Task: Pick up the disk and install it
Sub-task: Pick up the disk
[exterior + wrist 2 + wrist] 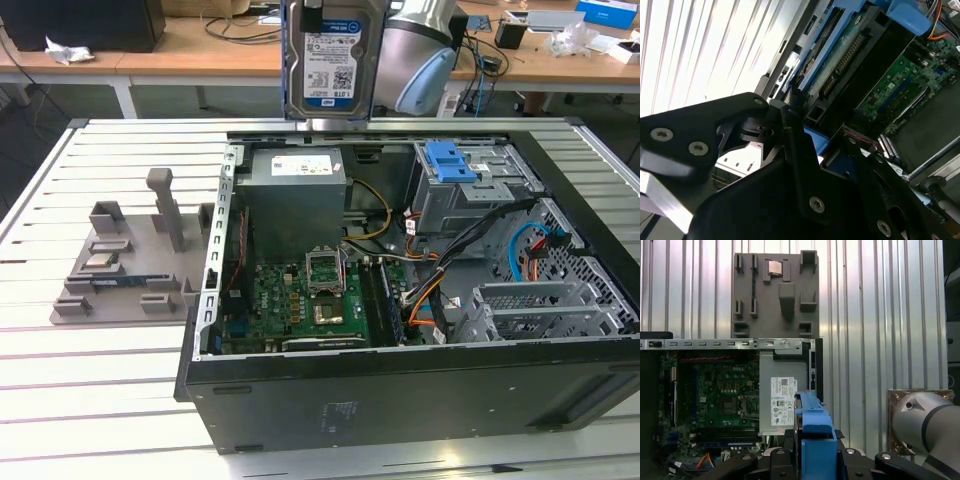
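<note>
The disk (pixel 333 58), a silver drive with a white-and-blue label, hangs upright in the air above the far edge of the open computer case (pixel 400 390). The arm (pixel 420 50) stands behind it. In the first wrist view the disk's blue bracket (pixel 813 422) runs edge-on between the black fingers of my gripper (pixel 813 452), which is shut on it. The second wrist view shows the drive's green circuit-board underside (pixel 850 55) and blue frame beyond the gripper's black linkages (pixel 790 150).
Inside the case lie a grey power supply (pixel 296 195), a green motherboard (pixel 300 300), a drive cage with a blue latch (pixel 450 165) and loose cables (pixel 440 290). A grey fixture plate (pixel 130 260) sits on the slatted table (pixel 90 400) at the exterior view's left.
</note>
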`<state>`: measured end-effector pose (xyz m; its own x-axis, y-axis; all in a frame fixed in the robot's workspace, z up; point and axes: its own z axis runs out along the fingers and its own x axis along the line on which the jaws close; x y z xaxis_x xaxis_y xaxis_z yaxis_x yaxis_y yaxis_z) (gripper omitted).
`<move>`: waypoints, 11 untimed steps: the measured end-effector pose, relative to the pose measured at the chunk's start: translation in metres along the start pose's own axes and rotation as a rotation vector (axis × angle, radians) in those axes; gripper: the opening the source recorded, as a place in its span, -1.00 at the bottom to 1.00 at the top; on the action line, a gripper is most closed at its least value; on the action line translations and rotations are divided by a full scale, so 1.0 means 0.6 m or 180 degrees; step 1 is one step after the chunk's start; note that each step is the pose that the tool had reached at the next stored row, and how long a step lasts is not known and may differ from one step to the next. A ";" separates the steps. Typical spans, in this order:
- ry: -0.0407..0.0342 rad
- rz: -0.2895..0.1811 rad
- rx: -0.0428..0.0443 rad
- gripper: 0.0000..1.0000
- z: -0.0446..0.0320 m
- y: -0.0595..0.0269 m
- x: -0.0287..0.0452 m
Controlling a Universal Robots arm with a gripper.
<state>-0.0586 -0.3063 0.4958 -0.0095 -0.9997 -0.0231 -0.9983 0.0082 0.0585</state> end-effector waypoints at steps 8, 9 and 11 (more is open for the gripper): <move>0.0000 0.0001 0.0000 -0.26 -0.001 -0.007 0.034; 0.0000 0.0000 0.0000 -0.26 -0.001 -0.008 0.036; 0.0000 0.0000 0.0000 -0.26 -0.001 -0.008 0.041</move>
<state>-0.0538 -0.3312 0.4955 -0.0096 -0.9997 -0.0231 -0.9982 0.0083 0.0586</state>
